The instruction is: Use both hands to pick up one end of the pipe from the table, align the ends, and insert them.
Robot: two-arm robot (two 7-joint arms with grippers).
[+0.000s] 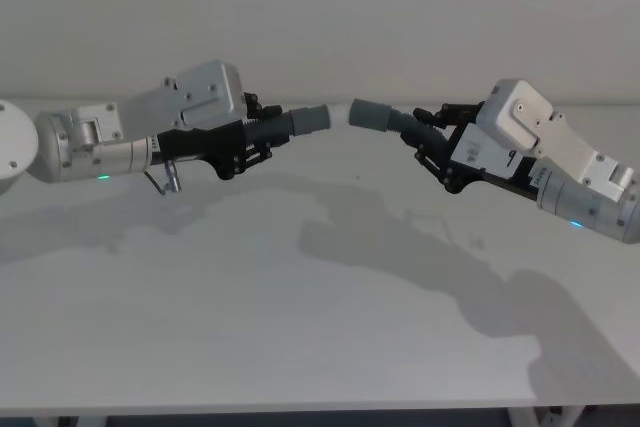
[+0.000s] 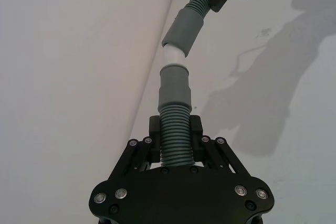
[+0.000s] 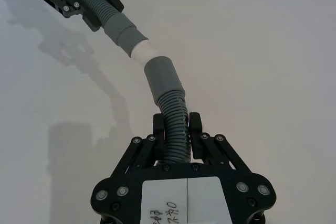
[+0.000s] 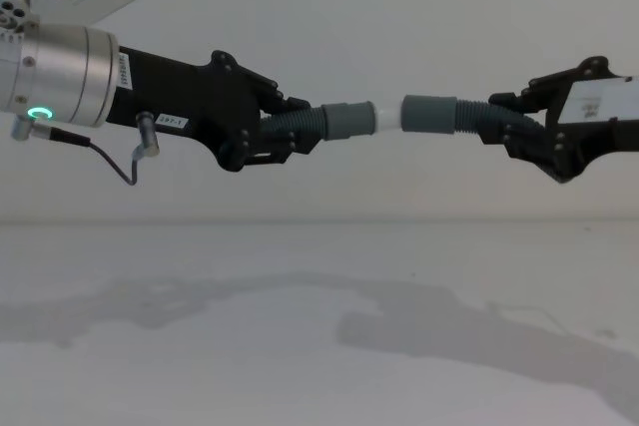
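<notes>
Both pipe pieces hang in the air above the white table (image 1: 300, 327). My left gripper (image 1: 255, 134) is shut on the ribbed part of one piece (image 2: 176, 145). That piece's grey cuff (image 4: 347, 120) and white spigot (image 4: 384, 118) point right. My right gripper (image 1: 430, 137) is shut on the other ribbed piece (image 3: 176, 135). The socket cuff (image 4: 429, 113) on it faces left. The spigot (image 2: 173, 55) has its tip at the mouth of the socket cuff (image 2: 184, 30), and most of its white length shows. The two pieces meet at a slight angle.
A plain pale wall runs behind the table's far edge. A thin cable with a small plug (image 4: 140, 152) dangles under the left wrist. Shadows of both arms lie on the table surface below.
</notes>
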